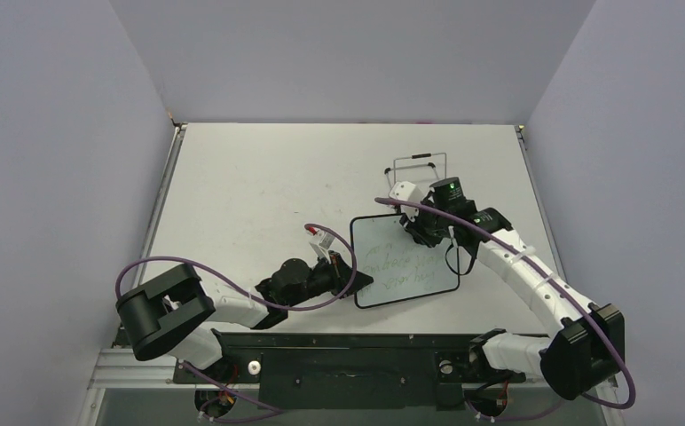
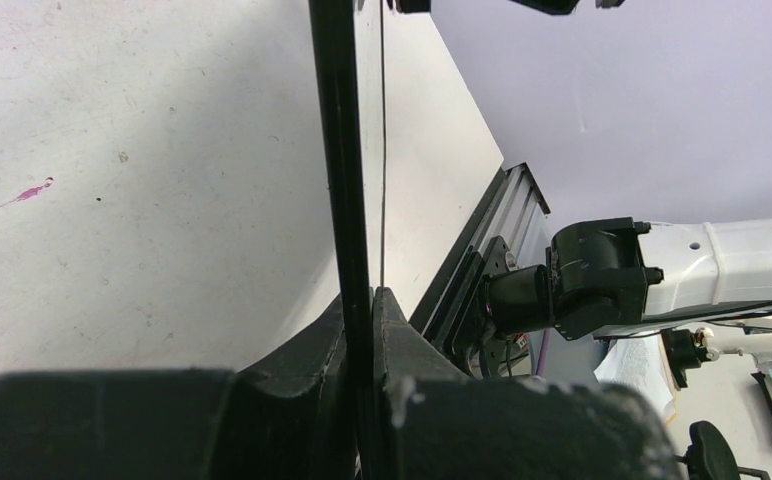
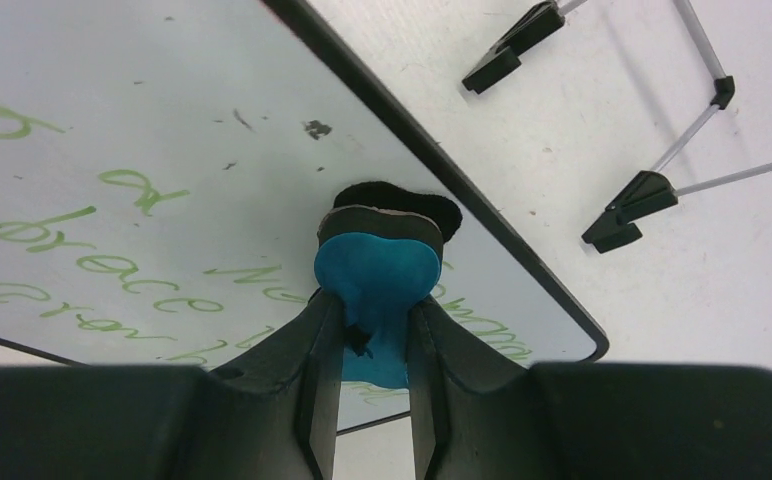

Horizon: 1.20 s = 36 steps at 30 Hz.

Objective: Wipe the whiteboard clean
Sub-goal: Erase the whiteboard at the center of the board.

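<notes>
The whiteboard, white with a thin black frame and green handwriting, is held up above the table. My left gripper is shut on its left edge; in the left wrist view the black frame runs edge-on between my fingers. My right gripper is shut on the blue-black eraser, whose black felt rests on the board's surface near its frame edge. Green writing fills the board beside the eraser.
A wire stand with black feet lies on the table beyond the board; it also shows in the right wrist view. A small red-and-white object left of the board is part of my left arm. A black rail runs along the near edge.
</notes>
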Each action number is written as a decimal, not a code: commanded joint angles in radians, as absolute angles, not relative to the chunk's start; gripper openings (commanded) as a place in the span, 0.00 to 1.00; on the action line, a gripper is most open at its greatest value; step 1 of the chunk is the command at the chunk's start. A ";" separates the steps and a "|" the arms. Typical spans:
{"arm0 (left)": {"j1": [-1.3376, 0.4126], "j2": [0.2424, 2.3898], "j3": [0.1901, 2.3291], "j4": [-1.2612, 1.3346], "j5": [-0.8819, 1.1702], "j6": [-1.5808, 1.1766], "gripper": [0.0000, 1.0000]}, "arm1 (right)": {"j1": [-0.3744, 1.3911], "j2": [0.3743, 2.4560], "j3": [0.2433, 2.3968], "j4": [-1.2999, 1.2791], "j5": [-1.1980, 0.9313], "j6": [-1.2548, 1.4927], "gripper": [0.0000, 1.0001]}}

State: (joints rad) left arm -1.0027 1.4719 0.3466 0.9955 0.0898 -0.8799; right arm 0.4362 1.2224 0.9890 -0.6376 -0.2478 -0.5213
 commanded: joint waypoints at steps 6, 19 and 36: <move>-1.021 1.481 0.356 1.106 0.129 -0.839 0.00 | 0.399 1.169 0.897 -0.629 -0.190 -0.525 0.00; -1.028 1.489 0.354 1.118 0.131 -0.843 0.00 | 0.377 1.227 1.029 -0.613 -0.231 -0.507 0.00; -1.028 1.472 0.351 1.104 0.127 -0.835 0.00 | 0.430 1.146 0.897 -0.633 -0.168 -0.529 0.00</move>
